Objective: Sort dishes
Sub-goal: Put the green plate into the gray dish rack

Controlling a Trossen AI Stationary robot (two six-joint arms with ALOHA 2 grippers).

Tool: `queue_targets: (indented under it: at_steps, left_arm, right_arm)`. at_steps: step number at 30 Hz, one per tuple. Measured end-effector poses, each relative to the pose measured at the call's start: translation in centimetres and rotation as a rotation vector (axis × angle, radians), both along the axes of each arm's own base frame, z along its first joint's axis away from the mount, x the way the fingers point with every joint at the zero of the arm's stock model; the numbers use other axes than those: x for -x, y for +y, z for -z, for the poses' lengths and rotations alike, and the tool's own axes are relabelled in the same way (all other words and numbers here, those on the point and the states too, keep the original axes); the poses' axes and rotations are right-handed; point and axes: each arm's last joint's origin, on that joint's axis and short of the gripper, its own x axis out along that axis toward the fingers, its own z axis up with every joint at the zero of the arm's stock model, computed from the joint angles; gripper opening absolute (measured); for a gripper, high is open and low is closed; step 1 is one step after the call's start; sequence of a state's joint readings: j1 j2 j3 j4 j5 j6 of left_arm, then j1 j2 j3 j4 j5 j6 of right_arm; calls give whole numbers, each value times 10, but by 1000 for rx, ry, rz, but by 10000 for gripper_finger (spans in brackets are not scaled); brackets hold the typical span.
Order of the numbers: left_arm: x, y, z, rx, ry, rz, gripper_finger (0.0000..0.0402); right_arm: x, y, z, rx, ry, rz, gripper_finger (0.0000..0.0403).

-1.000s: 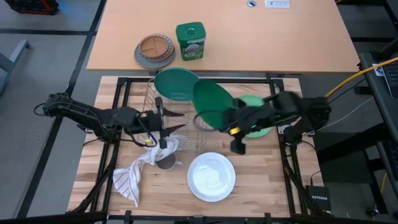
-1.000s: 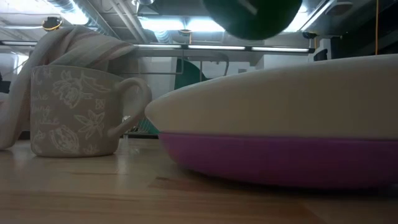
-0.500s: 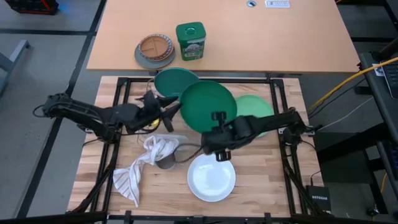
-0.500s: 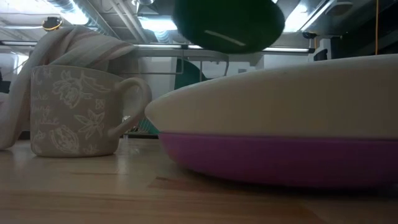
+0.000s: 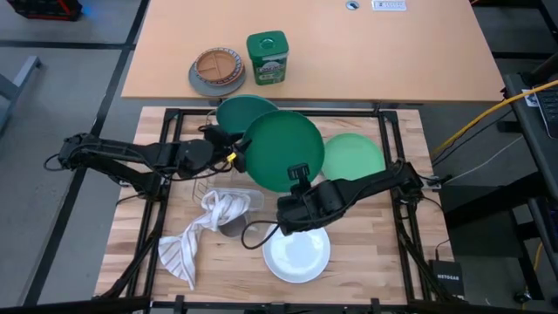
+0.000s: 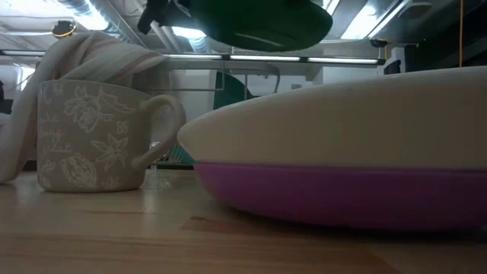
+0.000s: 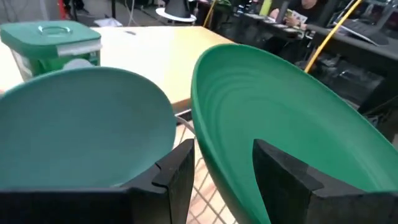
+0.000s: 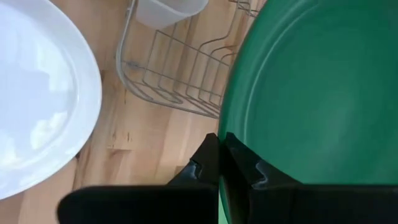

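The right hand (image 5: 299, 173) is clamped on the 6 o'clock rim of the darker green plate (image 5: 285, 150), held over the wire rack (image 8: 180, 78), while the left hand (image 5: 234, 155) brackets its 9 o'clock edge, fingers apparently still apart, the teal plate (image 5: 237, 111) behind.

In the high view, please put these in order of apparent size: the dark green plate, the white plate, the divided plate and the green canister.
1. Dark green plate, though it is held above the table, nearer the camera, which enlarges it.
2. White plate.
3. Divided plate.
4. Green canister.
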State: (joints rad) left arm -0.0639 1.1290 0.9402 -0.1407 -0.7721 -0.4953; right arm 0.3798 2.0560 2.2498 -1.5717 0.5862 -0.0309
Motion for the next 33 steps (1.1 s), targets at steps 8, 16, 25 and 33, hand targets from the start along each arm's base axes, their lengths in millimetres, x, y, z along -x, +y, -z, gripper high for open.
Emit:
queue_targets:
  at_steps: [8,16,25,33]
  left_arm:
    - [1,2,6,69,21,18,153]
    - [1,2,6,51,36,23,92]
    - [2,3,7,34,60,18,10]
    - [2,2,8,5,100,41,4]
  right_arm:
    - [0,-1,0,23,-5,0,5]
    - [-1,0,0,27,-3,-16,9]
    - [-4,2,-1,-2,-39,-23,16]
    - [-9,7,-1,-128,-64,-48,34]
